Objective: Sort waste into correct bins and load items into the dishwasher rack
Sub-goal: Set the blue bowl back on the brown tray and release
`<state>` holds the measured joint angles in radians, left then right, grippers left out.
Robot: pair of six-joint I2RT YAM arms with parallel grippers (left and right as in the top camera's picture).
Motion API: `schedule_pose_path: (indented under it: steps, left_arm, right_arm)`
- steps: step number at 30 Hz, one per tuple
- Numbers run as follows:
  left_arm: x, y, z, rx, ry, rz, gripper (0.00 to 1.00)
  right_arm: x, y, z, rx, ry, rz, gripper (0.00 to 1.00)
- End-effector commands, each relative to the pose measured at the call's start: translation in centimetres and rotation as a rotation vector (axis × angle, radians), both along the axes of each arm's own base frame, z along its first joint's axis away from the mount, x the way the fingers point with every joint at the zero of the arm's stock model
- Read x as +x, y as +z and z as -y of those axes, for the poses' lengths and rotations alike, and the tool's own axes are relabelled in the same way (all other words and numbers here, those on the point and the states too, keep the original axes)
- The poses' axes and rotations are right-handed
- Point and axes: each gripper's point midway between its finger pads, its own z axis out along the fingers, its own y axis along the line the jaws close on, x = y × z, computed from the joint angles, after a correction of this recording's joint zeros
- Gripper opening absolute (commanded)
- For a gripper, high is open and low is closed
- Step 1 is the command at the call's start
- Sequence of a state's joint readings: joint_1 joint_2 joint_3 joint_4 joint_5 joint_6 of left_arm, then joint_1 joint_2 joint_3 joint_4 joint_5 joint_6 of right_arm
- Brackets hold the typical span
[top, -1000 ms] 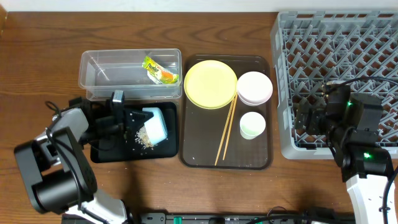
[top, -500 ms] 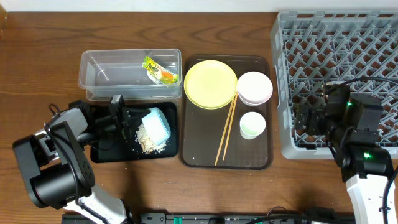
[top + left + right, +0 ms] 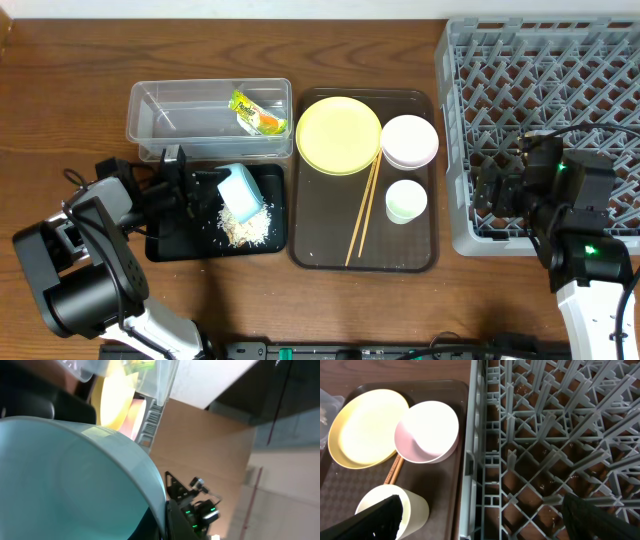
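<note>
Blue bowl (image 3: pixel 240 191) tipped over black bin (image 3: pixel 165 246), left gripper (image 3: pixel 213 186) pinched rim | we judged it light, stiff, slick: grip rim firmly | right gripper (image 3: pixel 488 196) sat spread

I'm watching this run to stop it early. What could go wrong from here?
1. The left tool holds the light blue bowl steeply tipped over the black bin; it might slip.
2. The food scraps lie toward the bin's right wall, so more could land outside.
3. Carrying the bowl to the rack crosses the tray, possibly knocking the white cup.
</note>
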<state>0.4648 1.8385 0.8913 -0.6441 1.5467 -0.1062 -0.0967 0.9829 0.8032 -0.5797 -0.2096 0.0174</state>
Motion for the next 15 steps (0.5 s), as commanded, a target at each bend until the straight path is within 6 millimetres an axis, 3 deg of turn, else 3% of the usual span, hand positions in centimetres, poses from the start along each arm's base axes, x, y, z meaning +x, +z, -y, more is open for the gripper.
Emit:
schedule_pose_path:
  steps: [1, 7, 11, 15]
  left_arm:
    - [0.0, 0.3, -0.1, 0.063, -0.006, 0.187, 0.06]
    - [-0.1, 0.9, 0.1, 0.118, -0.019, 0.299, 0.06]
    - [-0.4, 2.9, 1.5, 0.193, -0.068, 0.412, 0.06]
    - [-1.1, 3.6, 3.6, 0.397, -0.169, 0.419, 0.06]
  right_arm:
    - [0.2, 0.9, -0.4, -0.006, 0.021, 0.023, 0.99]
    - [0.2, 0.9, -0.4, -0.006, 0.022, 0.020, 0.99]
    - [0.1, 0.7, -0.4, -0.006, 0.021, 0.013, 0.99]
    - [0.0, 0.6, -0.4, -0.005, 0.021, 0.008, 0.99]
